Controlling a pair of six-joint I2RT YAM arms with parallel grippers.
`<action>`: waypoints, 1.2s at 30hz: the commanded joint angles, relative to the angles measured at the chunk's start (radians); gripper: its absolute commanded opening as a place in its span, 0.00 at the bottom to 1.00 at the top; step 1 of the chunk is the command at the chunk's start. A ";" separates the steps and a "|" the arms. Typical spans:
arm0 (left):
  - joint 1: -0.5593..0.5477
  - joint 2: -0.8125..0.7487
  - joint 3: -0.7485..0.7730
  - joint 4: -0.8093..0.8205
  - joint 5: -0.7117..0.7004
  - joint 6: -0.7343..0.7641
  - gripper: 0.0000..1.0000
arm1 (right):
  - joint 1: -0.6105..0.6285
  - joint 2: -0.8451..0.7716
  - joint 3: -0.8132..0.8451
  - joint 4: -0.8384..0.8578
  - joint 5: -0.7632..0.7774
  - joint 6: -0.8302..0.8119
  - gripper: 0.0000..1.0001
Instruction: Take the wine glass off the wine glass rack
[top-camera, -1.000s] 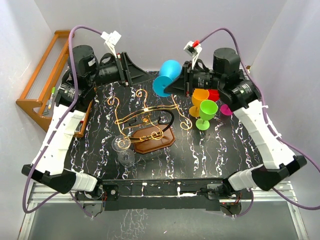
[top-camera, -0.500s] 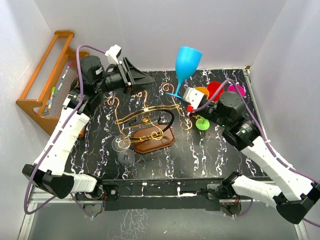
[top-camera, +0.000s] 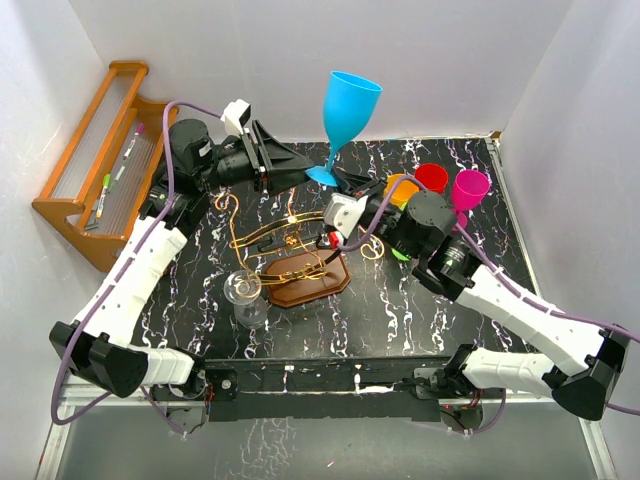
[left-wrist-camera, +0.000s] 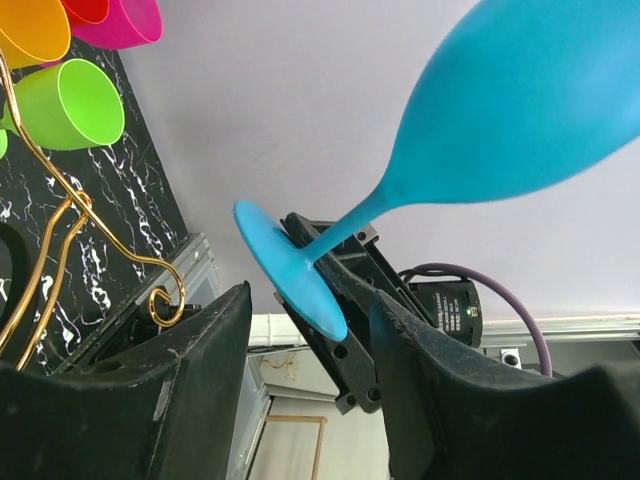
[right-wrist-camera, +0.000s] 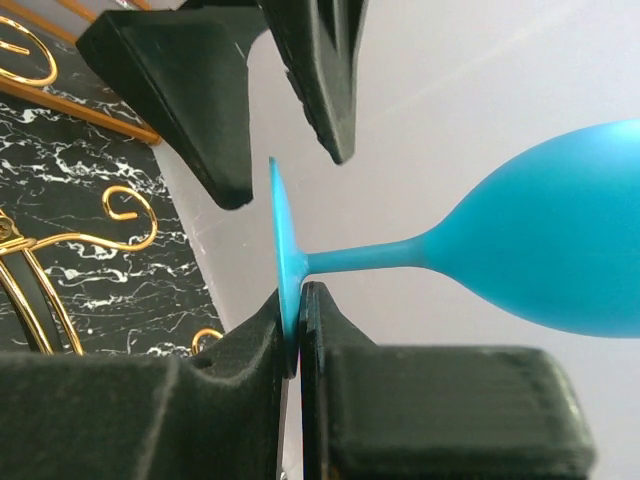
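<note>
Your right gripper (right-wrist-camera: 300, 310) is clenched on the wine glass (top-camera: 350, 105), its two fingers pinching the thin edge of the foot (right-wrist-camera: 288, 240) and nothing else. The glass is off the wine glass rack (top-camera: 290, 232) and up in the air over the far side of the table (top-camera: 400, 300), bowl (right-wrist-camera: 560, 240) uppermost and leaning a little. Your left gripper (left-wrist-camera: 312, 305) is spread wide with the foot between its fingers, and as far as the wrist view shows neither finger touches it. Judge the glass as opaque blue plastic: light, stiff and not likely to shatter, but smooth, so expect it to slip. The bowl is big and sits far from your pinch, so its weight will probably try to swing the foot round between the pads; move slowly and avoid sudden wrist turns. If you want a surer hold, the slim stem (right-wrist-camera: 365, 257) just above the foot looks like the best place, since the foot would stop it sliding down. The bowl looks too wide and rounded to grip. Keep the foot clear of the rack's gold scrolls and the coloured cups (top-camera: 470, 187) nearby.
</note>
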 joint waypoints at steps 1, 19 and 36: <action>-0.002 -0.045 -0.022 0.069 0.047 -0.039 0.49 | 0.050 0.013 -0.007 0.142 0.090 -0.082 0.08; -0.003 -0.146 -0.052 0.003 -0.114 0.079 0.00 | 0.143 -0.071 -0.079 0.137 0.307 0.046 0.42; -0.002 -0.401 -0.034 -0.298 -0.668 0.580 0.00 | -0.048 -0.002 0.402 -0.838 0.315 1.096 0.08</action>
